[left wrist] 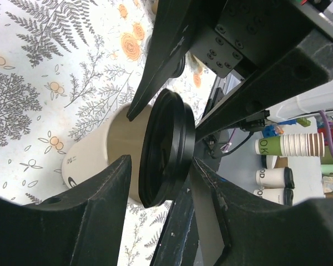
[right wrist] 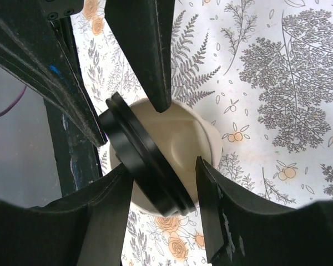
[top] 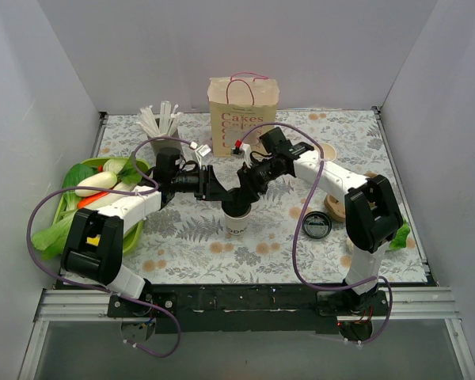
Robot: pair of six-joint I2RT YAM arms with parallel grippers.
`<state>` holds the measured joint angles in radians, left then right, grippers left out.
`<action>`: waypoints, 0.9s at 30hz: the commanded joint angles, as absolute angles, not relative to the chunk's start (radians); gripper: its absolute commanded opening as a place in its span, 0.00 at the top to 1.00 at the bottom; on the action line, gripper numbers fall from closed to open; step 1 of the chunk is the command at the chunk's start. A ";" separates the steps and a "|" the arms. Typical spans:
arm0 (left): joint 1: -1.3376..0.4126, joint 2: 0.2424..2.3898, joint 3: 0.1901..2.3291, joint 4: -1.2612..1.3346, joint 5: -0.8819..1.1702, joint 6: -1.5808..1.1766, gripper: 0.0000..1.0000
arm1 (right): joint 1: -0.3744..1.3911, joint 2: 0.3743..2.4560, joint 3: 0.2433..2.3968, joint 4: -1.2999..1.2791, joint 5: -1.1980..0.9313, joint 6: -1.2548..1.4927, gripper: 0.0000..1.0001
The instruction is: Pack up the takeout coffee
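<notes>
The takeout coffee cup (top: 237, 223) stands upright mid-table, white with dark print. Its black lid (left wrist: 166, 149) rests tilted on the rim, not seated flat; it also shows in the right wrist view (right wrist: 139, 155). My left gripper (top: 226, 195) reaches in from the left and my right gripper (top: 244, 198) from the right, meeting just above the cup. In the left wrist view the gripper (left wrist: 161, 166) straddles the lid's edge, one finger beside the cup wall (left wrist: 100, 160), the other against the lid's top. My right gripper (right wrist: 164, 166) straddles the opposite edge over the cup (right wrist: 183, 138) likewise.
A cream paper bag (top: 243, 107) with pink handles stands upright at the back centre. A separate flat black lid (top: 317, 226) lies right of the cup, with round tan items (top: 335, 207) beside it. A green tray (top: 136, 231) of vegetables is at left, a holder of white sticks (top: 162, 123) behind it.
</notes>
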<state>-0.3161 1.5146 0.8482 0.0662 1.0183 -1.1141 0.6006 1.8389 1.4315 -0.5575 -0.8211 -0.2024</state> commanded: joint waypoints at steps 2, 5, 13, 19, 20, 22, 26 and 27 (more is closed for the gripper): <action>-0.313 1.474 0.882 0.031 0.973 -1.066 0.54 | 0.600 1.796 1.477 -0.569 -0.775 -0.232 0.44; -0.313 1.470 0.890 0.029 0.968 -1.062 0.54 | 0.601 1.793 1.488 -0.572 -0.762 -0.232 0.44; -0.311 1.465 0.902 0.014 0.948 -1.040 0.55 | 0.603 1.778 1.479 -0.577 -0.765 -0.232 0.44; -0.313 1.454 0.896 0.006 0.943 -1.025 0.55 | 0.614 1.767 1.476 -0.578 -0.753 -0.239 0.44; -0.313 1.453 0.890 0.006 0.942 -1.023 0.55 | 0.614 1.767 1.476 -0.581 -0.740 -0.241 0.44; -0.313 1.450 0.885 0.006 0.936 -1.022 0.55 | 0.621 1.766 1.476 -0.581 -0.729 -0.250 0.44; -0.313 1.447 0.873 0.006 0.919 -1.014 0.55 | 0.624 1.769 1.483 -0.586 -0.698 -0.256 0.44; -0.313 1.445 0.871 0.006 0.914 -1.012 0.55 | 0.626 1.769 1.488 -0.587 -0.695 -0.259 0.44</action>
<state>-0.3161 1.5002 0.8669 0.0067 0.9360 -1.0401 0.6178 1.8130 1.4456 -0.5766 -0.7219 -0.2359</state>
